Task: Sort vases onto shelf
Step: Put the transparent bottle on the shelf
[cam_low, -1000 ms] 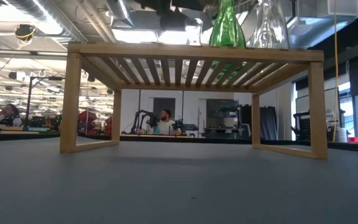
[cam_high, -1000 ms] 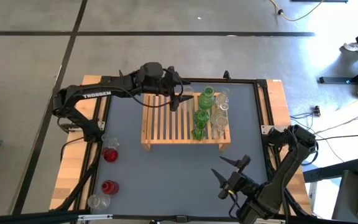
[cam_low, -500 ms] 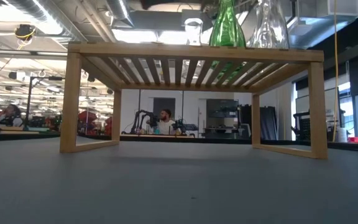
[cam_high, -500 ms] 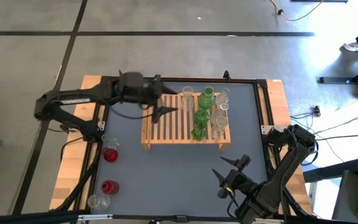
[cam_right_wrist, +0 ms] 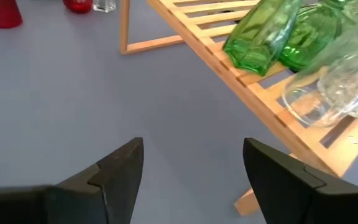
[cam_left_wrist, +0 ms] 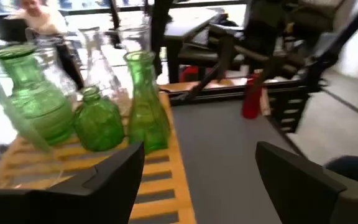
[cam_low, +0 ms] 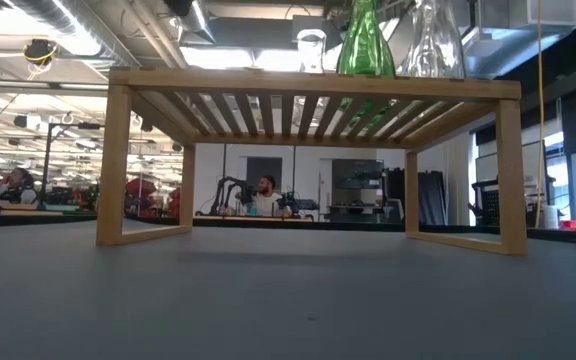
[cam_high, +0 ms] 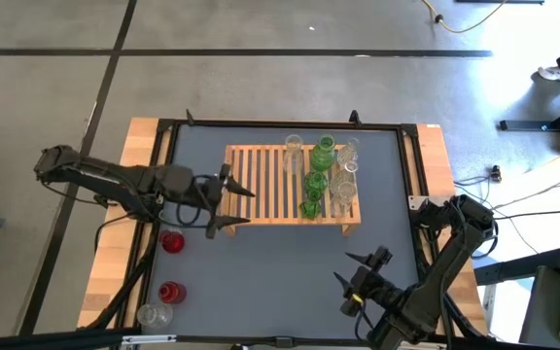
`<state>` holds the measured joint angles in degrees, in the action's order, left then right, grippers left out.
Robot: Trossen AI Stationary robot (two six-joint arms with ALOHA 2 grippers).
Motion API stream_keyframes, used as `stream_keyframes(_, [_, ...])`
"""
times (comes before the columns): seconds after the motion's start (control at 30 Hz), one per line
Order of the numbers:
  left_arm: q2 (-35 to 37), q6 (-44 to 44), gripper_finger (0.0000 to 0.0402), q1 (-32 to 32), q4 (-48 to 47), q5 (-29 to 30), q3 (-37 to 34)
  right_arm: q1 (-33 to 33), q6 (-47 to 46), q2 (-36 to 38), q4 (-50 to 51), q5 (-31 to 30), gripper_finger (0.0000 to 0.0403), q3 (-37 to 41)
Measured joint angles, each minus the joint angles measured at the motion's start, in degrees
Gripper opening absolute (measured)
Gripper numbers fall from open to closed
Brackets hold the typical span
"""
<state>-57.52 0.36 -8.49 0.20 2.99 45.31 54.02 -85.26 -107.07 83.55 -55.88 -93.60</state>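
The shelf (cam_high: 280,194), a slatted rack of light wood, stands mid-table. On its right half, green vases (cam_high: 316,182) and clear vases (cam_high: 344,190) stand on their bases, with one clear vase (cam_high: 293,152) at the far edge. Two red vases (cam_high: 171,241) and two clear ones (cam_high: 154,314) stand on the table at the left. My left gripper (cam_high: 241,206) hovers open and holds nothing, by the shelf's near-left corner. My right gripper (cam_high: 360,268) hangs open over the near right of the table, pointing at the shelf (cam_right_wrist: 229,59).
A black frame (cam_high: 280,124) borders the grey table top. Open grey surface lies in front of the shelf (cam_high: 280,267) and under it (cam_low: 298,280). The shelf's left half holds bare slats (cam_high: 256,190). People sit in the room beyond the table.
My left gripper has drawn back from the clear vase at the shelf's far edge. It swung toward the table's left and near edges and sank a little, open throughout. That vase stays standing on the slats. My right gripper has turned slightly in place.
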Motion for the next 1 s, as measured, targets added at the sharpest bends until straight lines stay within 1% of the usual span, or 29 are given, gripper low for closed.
stream_keyframes(0.1, [-0.6,-1.1,0.0302,-1.9,2.0,6.0,-2.3,-0.4,1.6,-0.2,-2.6,-1.2,0.0264,0.0])
stream_keyframes(0.17, [-2.4,-2.6,0.0302,-2.3,4.7,8.2,-3.0,-0.4,1.8,-0.5,-3.8,-2.2,0.0264,0.0])
stream_keyframes(0.23, [-4.5,-3.3,0.0302,-2.4,5.9,8.8,-3.4,-0.4,1.9,-0.7,-5.3,-2.7,0.0264,0.0])
stream_keyframes(0.37, [-10.0,-3.3,0.0302,-2.5,11.1,8.5,-3.4,-0.4,3.3,-0.8,-7.4,-3.0,0.0264,0.0])
stream_keyframes(0.5, [-15.3,-4.1,0.0301,-1.6,15.6,8.3,-3.4,-0.4,3.3,-0.8,-7.6,-3.0,0.0264,0.0])
stream_keyframes(0.57, [-17.3,-4.5,0.0293,-0.9,17.6,8.3,-3.4,-0.4,3.3,-0.8,-7.6,-3.0,0.0264,0.0])
stream_keyframes(0.67, [-20.4,-4.5,0.0271,0.4,22.0,8.0,-3.3,-0.4,3.8,-0.8,-7.5,-3.0,0.0264,0.0])
stream_keyframes(0.73, [-22.5,-4.5,0.0251,1.4,23.6,6.7,-2.8,-0.4,4.8,-0.8,-7.5,-3.0,0.0264,0.0])
stream_keyframes(1.0, [-28.6,-4.3,0.0156,3.0,23.9,6.1,0.6,-0.4,7.3,-0.8,-7.4,-2.9,0.0264,0.0])
